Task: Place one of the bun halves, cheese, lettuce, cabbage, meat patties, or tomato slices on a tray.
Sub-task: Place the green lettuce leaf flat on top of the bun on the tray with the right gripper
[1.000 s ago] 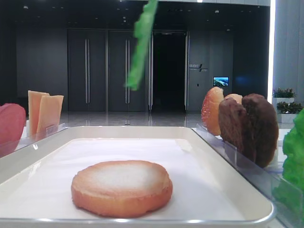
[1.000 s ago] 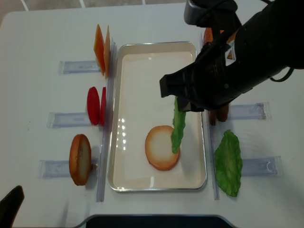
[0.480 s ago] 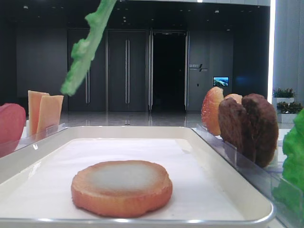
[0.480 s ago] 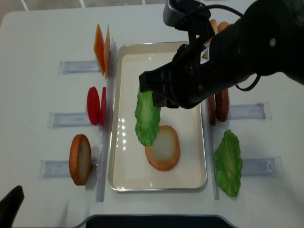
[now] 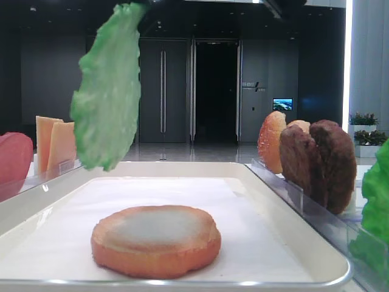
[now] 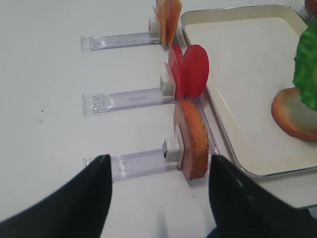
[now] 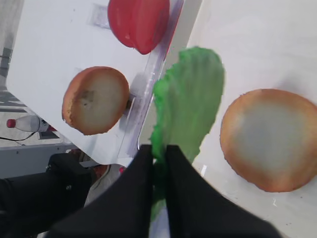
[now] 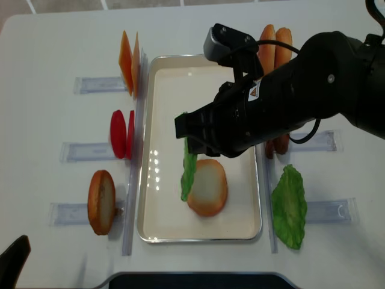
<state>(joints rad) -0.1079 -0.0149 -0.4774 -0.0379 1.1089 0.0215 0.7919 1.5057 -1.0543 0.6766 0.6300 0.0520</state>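
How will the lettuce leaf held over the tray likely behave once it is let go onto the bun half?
Probably floppy: the lettuce leaf hangs limp from the right claw, pinched at one edge only. It looks thin and light, so it may drift or land off-centre on the bun half. Its ruffled rim suggests it will drape, not lie stiff.

The tray (image 5: 292, 201) has a glossy white rim and matt paper liner, the patties (image 5: 319, 164) look rough, and the holders (image 6: 126, 99) are clear plastic.
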